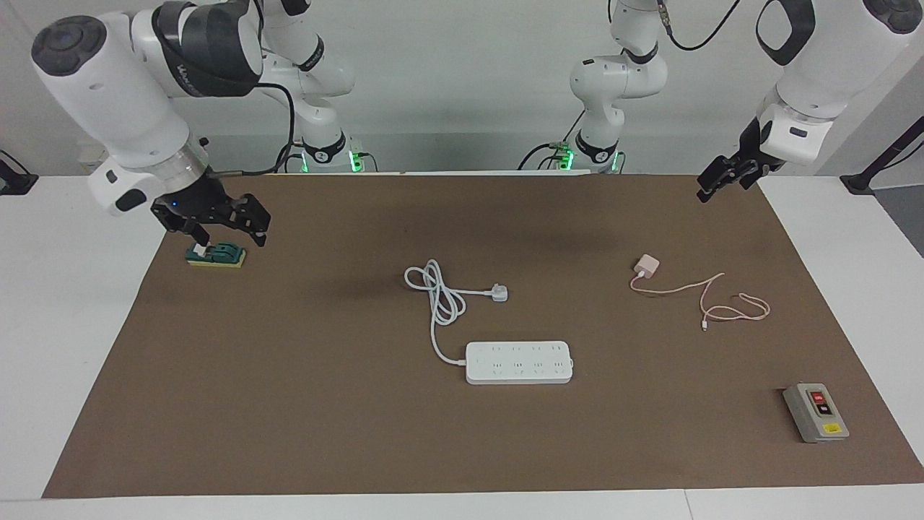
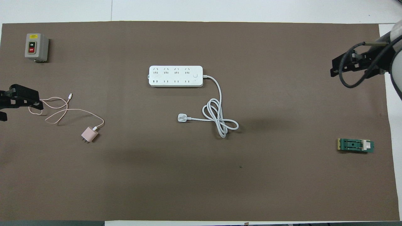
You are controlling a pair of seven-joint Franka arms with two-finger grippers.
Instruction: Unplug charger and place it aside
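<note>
The surface (image 1: 289, 404) is covered in plain brown, white at its edges. The charger (image 1: 647, 266) and its thin cable (image 1: 711, 292) are pale pink, while the power strip (image 1: 518, 362) with its cord (image 1: 437, 303) and plug (image 1: 499, 292) is white. The switch box (image 1: 816, 412) is grey with a red button and a yellow label, the small clip fixture (image 1: 216, 255) is green on a yellow base, and both grippers (image 1: 216, 220) (image 1: 725, 177) are black on white arms.

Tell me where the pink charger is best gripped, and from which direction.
Grip the cube body of the pink charger, not its thin cable. It lies flat on the brown mat with its prongs pointing toward the robots, so probably come straight down and close on its two flat sides. The left end effector is closest.
</note>
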